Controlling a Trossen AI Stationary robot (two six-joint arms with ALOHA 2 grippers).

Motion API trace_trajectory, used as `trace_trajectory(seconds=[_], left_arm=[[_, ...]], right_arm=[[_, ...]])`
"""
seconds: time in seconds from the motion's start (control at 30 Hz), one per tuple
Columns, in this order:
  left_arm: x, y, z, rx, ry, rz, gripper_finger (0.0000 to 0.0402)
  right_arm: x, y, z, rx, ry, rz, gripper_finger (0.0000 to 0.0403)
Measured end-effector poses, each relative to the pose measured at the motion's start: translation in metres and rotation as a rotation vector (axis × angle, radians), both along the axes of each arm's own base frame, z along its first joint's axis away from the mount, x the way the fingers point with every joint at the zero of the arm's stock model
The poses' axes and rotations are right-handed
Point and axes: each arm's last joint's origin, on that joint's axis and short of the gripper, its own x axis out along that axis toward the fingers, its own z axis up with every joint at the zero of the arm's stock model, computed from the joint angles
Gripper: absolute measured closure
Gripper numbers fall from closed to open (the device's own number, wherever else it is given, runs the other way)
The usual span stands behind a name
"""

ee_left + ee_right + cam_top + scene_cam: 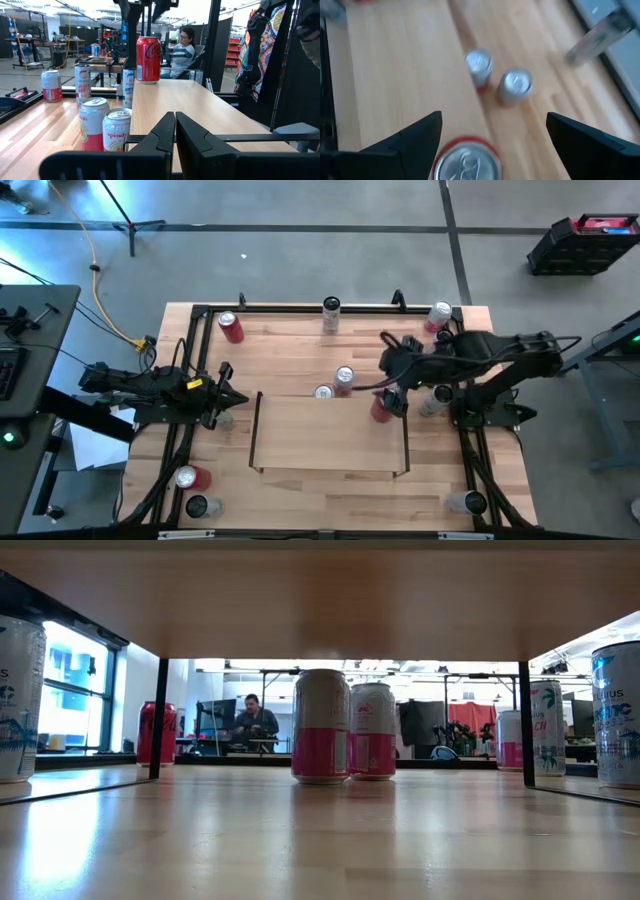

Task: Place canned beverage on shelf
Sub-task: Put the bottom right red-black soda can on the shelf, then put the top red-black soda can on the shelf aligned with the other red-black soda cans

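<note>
The right gripper (490,145) is hovering wide open directly above the upright red can (465,162), jaws straddling it, far nearer than the left arm.

Bright overhead light, blurred wrist view

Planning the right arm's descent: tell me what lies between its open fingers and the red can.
Nothing. In the right wrist view the red can sits below the right gripper, with the can's top and bare wood showing between the spread fingers.
</note>
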Motion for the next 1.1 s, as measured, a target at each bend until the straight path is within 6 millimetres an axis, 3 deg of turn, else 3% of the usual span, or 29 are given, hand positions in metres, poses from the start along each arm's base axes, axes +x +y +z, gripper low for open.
trace_trajectory(seconds=[0.3, 0.53, 0.8, 1.1], left_arm=[[0.000, 0.000, 0.000, 0.000, 0.000, 0.000, 0.0396], [0.000, 0.000, 0.000, 0.000, 0.000, 0.000, 0.0396], [0.000, 0.000, 0.000, 0.000, 0.000, 0.000, 0.0396], [0.000, 0.000, 0.000, 0.000, 0.000, 0.000, 0.0396]], right_arm=[[-0.014, 0.013, 0.042, -0.214, -0.210, -0.021, 0.0059], [-0.049, 0.016, 0.057, -0.222, -0.331, -0.081, 0.0059], [-0.080, 0.029, 0.041, -0.211, -0.518, -0.042, 0.0059], [-0.053, 0.050, 0.017, -0.191, -0.809, 0.277, 0.0059]])
